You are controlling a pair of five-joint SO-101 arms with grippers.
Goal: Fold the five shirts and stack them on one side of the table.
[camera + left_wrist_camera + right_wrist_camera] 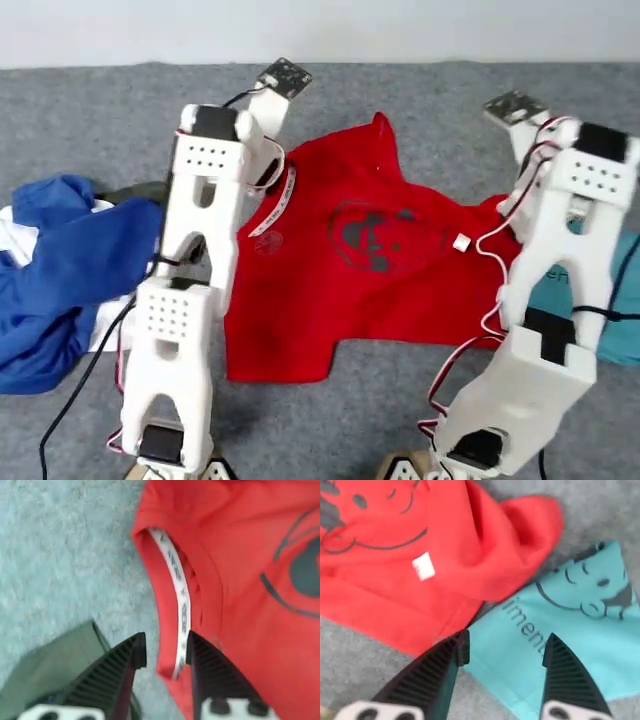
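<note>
A red shirt (340, 270) with a dark print lies spread in the middle of the grey table, collar toward the left arm. My left gripper (162, 650) is open just over the collar's white-taped edge (180, 595), with one finger (207, 670) over the red cloth and the other (122, 662) over the bare table beside a dark green shirt (55, 670). My right gripper (505, 650) is open wide above a teal shirt (600, 640), where it meets the red shirt's (395, 595) bunched edge. A blue shirt (70, 260) lies crumpled at the far left.
A white cloth (10, 235) peeks out under the blue shirt. The dark green shirt (135, 190) lies between the blue shirt and the left arm. The teal shirt (625, 300) runs off the right edge. Grey carpet (400, 110) is bare behind the red shirt.
</note>
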